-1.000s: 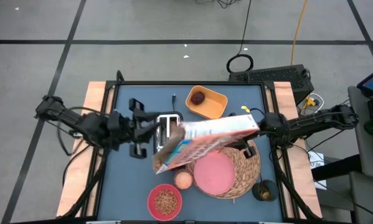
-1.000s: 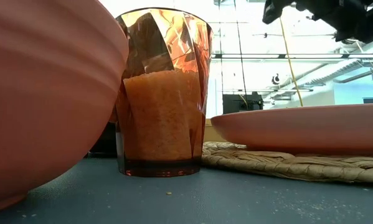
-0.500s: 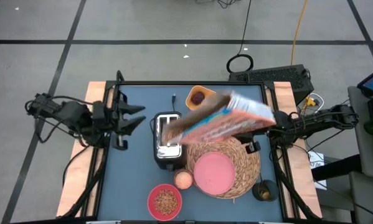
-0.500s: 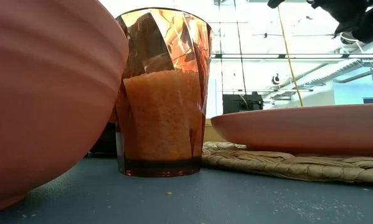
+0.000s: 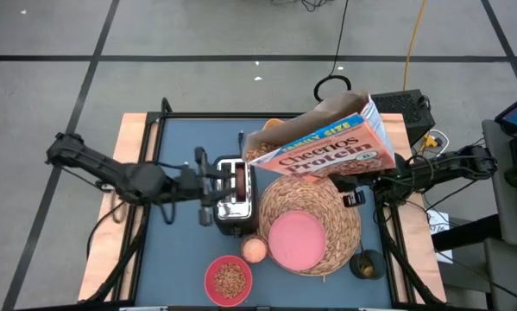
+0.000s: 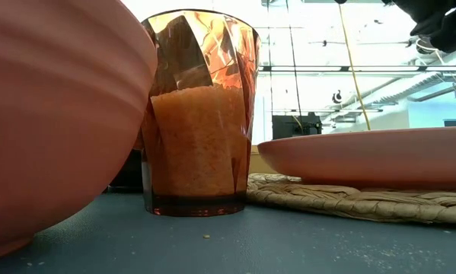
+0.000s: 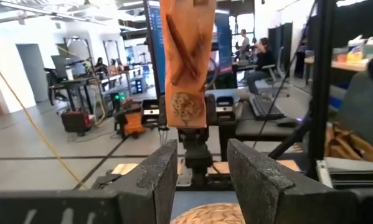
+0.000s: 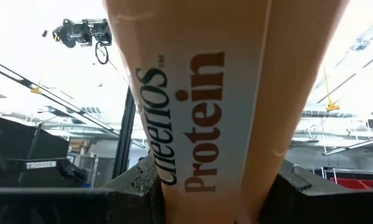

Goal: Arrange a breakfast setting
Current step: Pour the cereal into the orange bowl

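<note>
My right gripper (image 8: 217, 186) is shut on a Cheerios Protein cereal box (image 5: 320, 149), held high over the table's far right. The box's open end (image 5: 256, 152) points up. My left gripper (image 7: 202, 174) is open and empty at the silver toaster (image 5: 232, 197). The pink plate (image 5: 296, 239) lies on the round straw placemat (image 5: 323, 203). The pink bowl (image 5: 229, 279) holds brown cereal. The box hides the dark-red fruit. I cannot make out the ring-shaped bread. My right gripper pinches the box between its two fingers (image 8: 135, 182), one on each broad face beside the lettered narrow side (image 8: 192, 124). The fingers slant upward at it from below. The box is lifted clear, its long axis nearly upright.
A faceted glass of orange drink (image 5: 255, 249) stands between the bowl and the placemat and shows close in the low view (image 6: 201, 114). A dark cup (image 5: 366, 266) stands at the near right. A sliver of a yellow dish (image 5: 274, 123) shows behind the box.
My right gripper has raised the cereal box and carried it toward the far right. The open end, which pointed down near the glass, has swung round to face up. My left gripper drew back toward the table's left edge, then returned to the toaster.
</note>
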Motion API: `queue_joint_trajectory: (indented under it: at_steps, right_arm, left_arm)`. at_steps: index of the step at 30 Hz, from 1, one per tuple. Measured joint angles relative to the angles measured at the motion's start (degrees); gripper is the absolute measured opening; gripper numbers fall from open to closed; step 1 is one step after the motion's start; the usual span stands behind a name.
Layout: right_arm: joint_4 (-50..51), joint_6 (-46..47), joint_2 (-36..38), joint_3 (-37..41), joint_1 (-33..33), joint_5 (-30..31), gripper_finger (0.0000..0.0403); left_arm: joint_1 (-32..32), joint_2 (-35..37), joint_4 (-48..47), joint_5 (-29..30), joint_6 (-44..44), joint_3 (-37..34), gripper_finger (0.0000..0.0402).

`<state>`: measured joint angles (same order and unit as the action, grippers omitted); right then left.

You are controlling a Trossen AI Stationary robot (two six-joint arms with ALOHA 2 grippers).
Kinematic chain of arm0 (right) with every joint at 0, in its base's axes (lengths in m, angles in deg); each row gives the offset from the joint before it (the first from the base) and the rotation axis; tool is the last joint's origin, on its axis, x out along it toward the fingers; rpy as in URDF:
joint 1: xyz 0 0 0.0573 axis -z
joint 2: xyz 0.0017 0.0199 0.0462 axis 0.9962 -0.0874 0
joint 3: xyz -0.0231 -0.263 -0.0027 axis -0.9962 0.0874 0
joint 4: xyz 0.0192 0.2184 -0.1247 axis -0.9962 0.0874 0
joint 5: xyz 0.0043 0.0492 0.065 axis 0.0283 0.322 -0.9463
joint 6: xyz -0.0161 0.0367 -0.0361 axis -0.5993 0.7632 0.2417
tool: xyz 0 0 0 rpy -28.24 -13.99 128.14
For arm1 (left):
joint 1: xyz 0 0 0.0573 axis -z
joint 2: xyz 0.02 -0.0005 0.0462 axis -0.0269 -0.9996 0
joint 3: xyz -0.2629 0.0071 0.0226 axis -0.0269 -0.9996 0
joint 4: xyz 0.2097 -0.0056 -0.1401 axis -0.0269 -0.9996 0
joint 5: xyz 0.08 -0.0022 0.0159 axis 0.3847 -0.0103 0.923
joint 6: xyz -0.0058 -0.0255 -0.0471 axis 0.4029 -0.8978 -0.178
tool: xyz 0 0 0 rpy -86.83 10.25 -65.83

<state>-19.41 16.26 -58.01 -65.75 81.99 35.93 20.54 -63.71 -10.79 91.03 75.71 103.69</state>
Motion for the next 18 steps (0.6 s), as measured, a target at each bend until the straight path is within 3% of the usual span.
queue_joint_trajectory:
  at_steps: [13,18]
  right_arm:
    - [0.3,0.0,0.0,0.0,0.0,-0.1,0.0164]
    - [0.9,0.0,0.0,0.0,0.0,-0.1,0.0164]
  left_arm:
    - [-5.5,-10.2,11.1,0.0,2.3,0.0,0.0149]
    - [-6.3,-11.1,11.0,-0.1,2.5,0.0,0.0181]
